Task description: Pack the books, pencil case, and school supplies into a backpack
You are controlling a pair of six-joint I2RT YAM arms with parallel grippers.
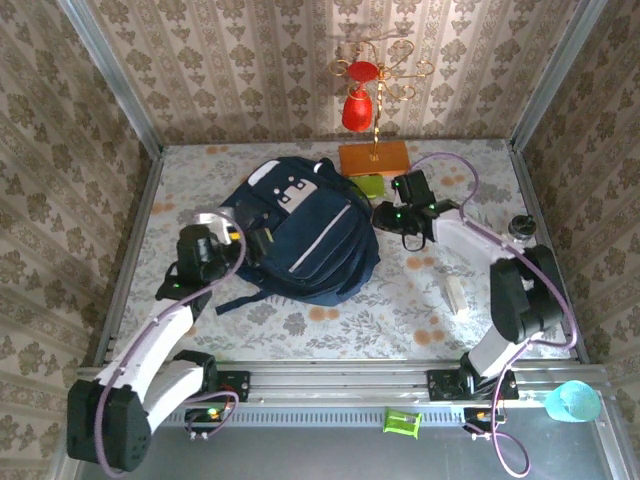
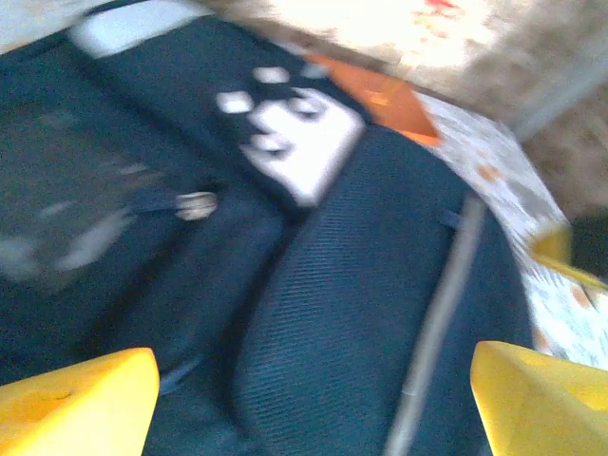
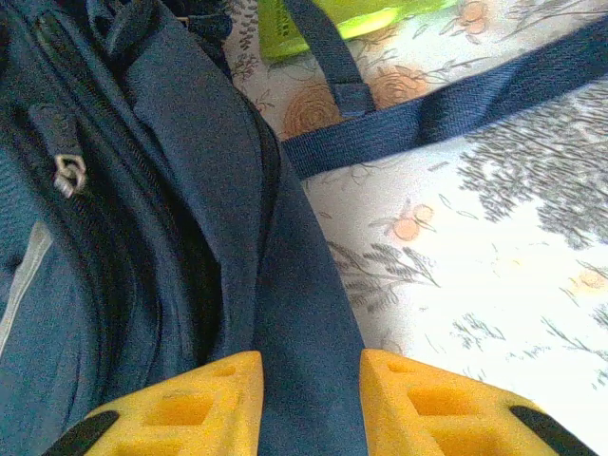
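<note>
A flat orange rectangular slab [image 1: 374,157] lies at the far side of the desk [image 1: 400,300], whose cover is pale with a grey-and-orange flower print. A thin gold stem [image 1: 377,125] with curled arms rises upright from the slab. A red bell-shaped ornament [image 1: 357,110] hangs from it, below a smaller red piece [image 1: 364,70]. A small white oblong piece [image 1: 455,295] lies on the desk's right part, well apart from the slab. A translucent teal cup-like thing [image 1: 572,401] sits beyond the near right corner.

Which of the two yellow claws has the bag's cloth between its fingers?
The right gripper: a fold of the backpack fills the gap between its fingers. The left gripper hangs wide open above it.
</note>
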